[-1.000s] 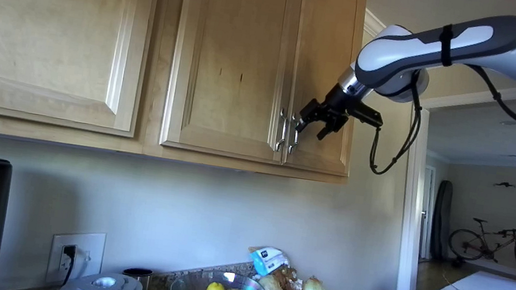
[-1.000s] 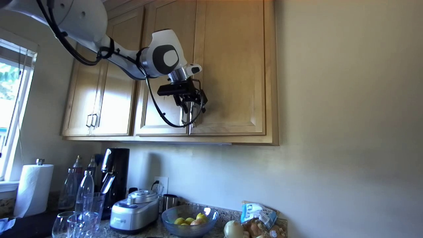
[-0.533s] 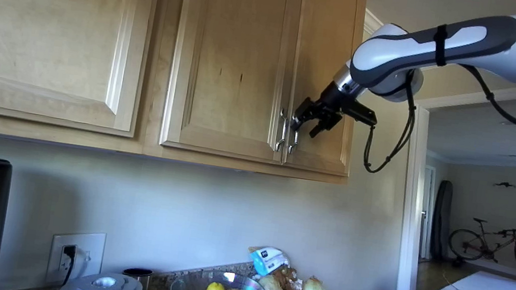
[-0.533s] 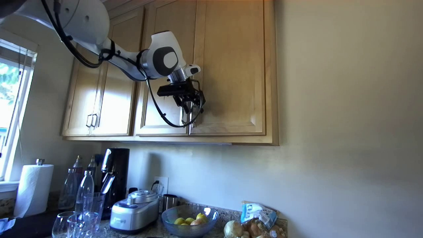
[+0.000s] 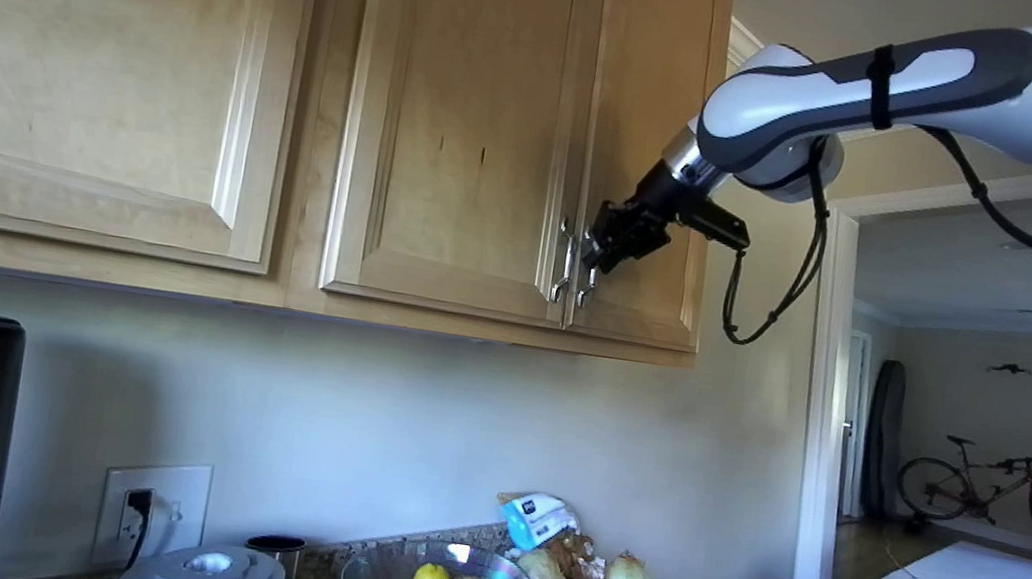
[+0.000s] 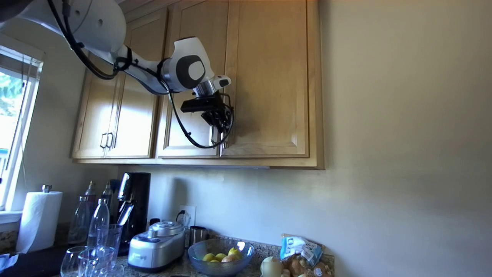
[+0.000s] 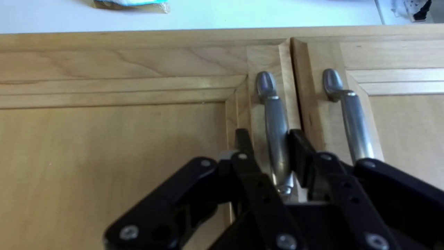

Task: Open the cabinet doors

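Claw (image 7: 270,136) astride silver handle (image 7: 275,125), cabinet doors (image 5: 530,120) closed

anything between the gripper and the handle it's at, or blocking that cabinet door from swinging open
Nothing visible stands between the gripper and that handle, which lies between its fingers. For the swing, the arm itself is in front of the cabinet doors and would probably need to retreat; the bowl stands below them.

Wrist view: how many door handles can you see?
2. The first handle stands between the fingers of the gripper; the second handle is to its right in the picture, on the adjoining door, lower end hidden. The gripper could hide others.
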Controlling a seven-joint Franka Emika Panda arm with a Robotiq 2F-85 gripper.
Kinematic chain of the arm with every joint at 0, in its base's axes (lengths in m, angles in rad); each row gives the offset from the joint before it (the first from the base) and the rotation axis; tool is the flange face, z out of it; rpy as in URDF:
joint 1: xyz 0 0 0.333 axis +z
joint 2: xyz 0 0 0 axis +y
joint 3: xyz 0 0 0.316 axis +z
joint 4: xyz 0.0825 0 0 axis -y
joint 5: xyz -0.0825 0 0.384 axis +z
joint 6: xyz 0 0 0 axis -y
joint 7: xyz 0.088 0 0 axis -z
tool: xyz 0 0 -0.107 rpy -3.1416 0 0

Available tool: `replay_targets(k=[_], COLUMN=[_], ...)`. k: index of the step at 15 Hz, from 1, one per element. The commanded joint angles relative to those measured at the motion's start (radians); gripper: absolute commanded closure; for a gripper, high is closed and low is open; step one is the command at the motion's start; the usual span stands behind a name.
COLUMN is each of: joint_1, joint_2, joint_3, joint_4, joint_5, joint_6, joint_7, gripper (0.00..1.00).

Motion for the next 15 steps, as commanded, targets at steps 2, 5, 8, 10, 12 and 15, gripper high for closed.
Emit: replay_targets(k=[2,5,8,10,12,15], joint_1=[0.012,0.017,0.023,0.031,0.028,0.023], joint_2=[-0.001,-0.006,-0.033,-0.07,-0.115,-0.224], joint_3=[-0.004,-0.003,-0.014,-0.03,-0.042,-0.087], joint_4=[-0.01,-0.019,-0.043,-0.071,-0.11,-0.178], joint_5=[0.011,0.011,0.024,0.045,0.038,0.052], joint_6=[0.03,0.027,0.012,-0.012,-0.01,-0.052], joint_7=[-0.007,-0.032,-0.097,-0.187,-0.257,-0.326], gripper=[0.94,0.91,0.91,0.91,0.91,0.91])
